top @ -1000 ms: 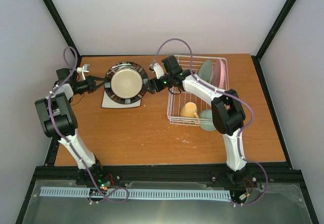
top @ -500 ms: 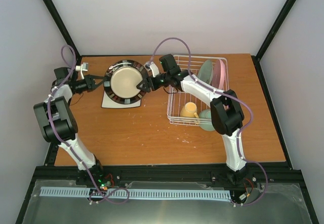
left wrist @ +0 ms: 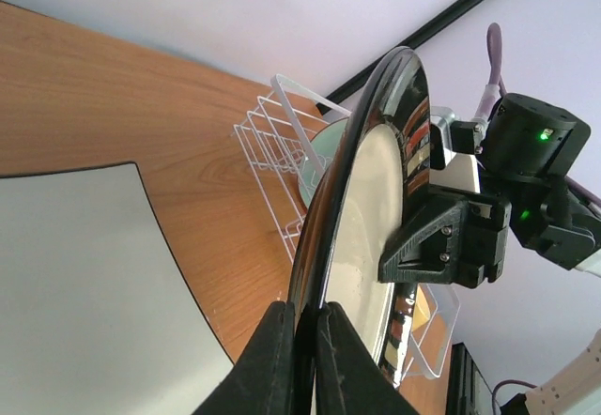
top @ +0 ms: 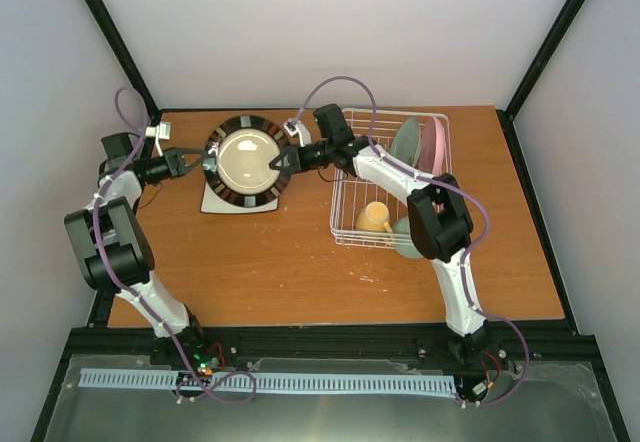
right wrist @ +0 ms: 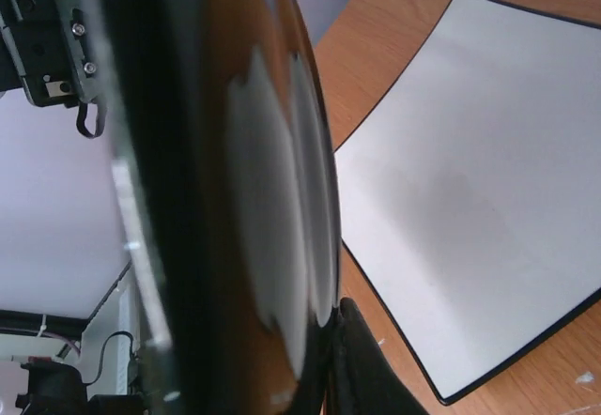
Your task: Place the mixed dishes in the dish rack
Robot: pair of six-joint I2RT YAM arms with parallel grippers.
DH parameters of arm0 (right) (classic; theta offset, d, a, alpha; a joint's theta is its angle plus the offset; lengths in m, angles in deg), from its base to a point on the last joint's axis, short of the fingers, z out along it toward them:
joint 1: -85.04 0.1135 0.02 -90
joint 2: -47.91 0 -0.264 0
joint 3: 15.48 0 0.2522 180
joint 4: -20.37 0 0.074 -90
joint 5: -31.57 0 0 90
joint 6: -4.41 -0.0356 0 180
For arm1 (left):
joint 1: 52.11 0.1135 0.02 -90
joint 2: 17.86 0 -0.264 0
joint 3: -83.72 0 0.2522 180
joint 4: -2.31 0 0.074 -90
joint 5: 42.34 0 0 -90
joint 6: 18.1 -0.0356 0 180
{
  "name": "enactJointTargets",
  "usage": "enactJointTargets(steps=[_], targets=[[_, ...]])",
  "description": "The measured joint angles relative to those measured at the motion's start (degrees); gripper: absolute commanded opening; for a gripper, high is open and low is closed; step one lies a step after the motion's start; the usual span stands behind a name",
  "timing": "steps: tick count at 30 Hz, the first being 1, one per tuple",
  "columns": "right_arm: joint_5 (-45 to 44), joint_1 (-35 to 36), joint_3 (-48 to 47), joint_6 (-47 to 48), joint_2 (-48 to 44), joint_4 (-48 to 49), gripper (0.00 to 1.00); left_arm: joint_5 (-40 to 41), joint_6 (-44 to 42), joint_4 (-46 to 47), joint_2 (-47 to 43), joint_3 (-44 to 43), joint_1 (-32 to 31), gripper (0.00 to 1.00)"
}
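Observation:
The dark-rimmed cream round plate (top: pixel 247 159) is held roughly level above the white square plate (top: pixel 214 203). My left gripper (top: pixel 203 160) is shut on its left rim; in the left wrist view both fingers (left wrist: pixel 272 359) pinch the dark rim (left wrist: pixel 376 152). Opposite it, my right gripper (top: pixel 283 162) is shut on the right rim, where one finger (right wrist: pixel 362 368) presses against the plate's edge (right wrist: pixel 235 199). The dish rack (top: pixel 343 230) stands to the right, holding a mint-green plate (top: pixel 407 140), a pink plate (top: pixel 436 148) and the yellow mug (top: pixel 374 217).
The mint-green bowl (top: pixel 407 238) sits at the rack's near right corner, partly behind my right arm's elbow. The white square plate (right wrist: pixel 470 199) lies flat on the wooden table (top: pixel 280 272) under the lifted plate. Black frame posts stand at the table's back corners.
My right gripper moved slightly left onto the plate's right rim and closed on it. The left gripper kept its grip while the plate rose slightly.

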Motion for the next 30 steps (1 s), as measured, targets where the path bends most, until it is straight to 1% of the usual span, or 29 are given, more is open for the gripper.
enactJointTargets(steps=[1,3,6,8,10,12,13,14,15,18,21,23,27,30], targets=[[0.2,0.0,-0.1,-0.3,-0.1,0.3,0.03,0.0,-0.1,0.4,-0.1,0.0,0.0,0.03],[0.3,0.1,0.1,-0.6,-0.2,0.7,0.03,0.3,-0.2,0.5,-0.4,0.0,0.1,0.21],[-0.5,0.4,1.7,0.9,-1.0,2.3,0.03,1.0,1.5,-1.3,-0.7,-0.1,-0.3,0.43],[-1.0,1.7,4.0,2.0,-1.9,2.5,0.03,2.1,2.0,-3.0,-1.0,-0.5,-1.1,0.51],[-1.2,3.2,6.3,2.7,-2.7,2.4,0.03,4.0,2.1,-4.7,-1.4,-1.2,-1.6,0.68],[-1.6,4.3,8.5,2.7,-3.5,2.5,0.03,6.2,2.1,-6.8,-1.7,-2.6,-2.0,0.77],[-1.5,4.7,9.5,2.8,-4.1,2.4,0.03,7.5,2.1,-7.7,-1.8,-3.5,-2.1,0.84],[-1.5,5.0,10.4,2.8,-4.6,2.4,0.03,9.4,2.4,-8.5,-2.2,-4.5,-2.1,0.96],[-1.6,5.2,11.2,2.9,-5.1,2.4,0.03,10.7,2.2,-8.8,-2.7,-5.1,-2.1,0.99],[-3.3,5.1,13.2,2.9,-7.3,2.4,0.03,16.4,2.8,-9.5,-6.1,-6.3,-2.1,1.0],[-7.0,4.9,15.1,3.2,-10.8,2.4,0.03,23.8,3.4,-8.6,-12.2,-6.2,-2.1,1.0],[-10.3,4.8,16.4,3.7,-13.4,2.1,0.03,29.0,3.9,-5.8,-17.9,-4.9,-2.1,1.0],[-21.2,4.6,19.5,5.9,-20.9,-0.2,0.03,38.5,4.2,-0.5,-29.9,-0.7,-2.1,1.0],[-31.4,4.5,22.0,7.2,-27.3,-1.7,0.03,43.6,3.7,0.8,-33.6,-0.4,-2.1,1.0]])
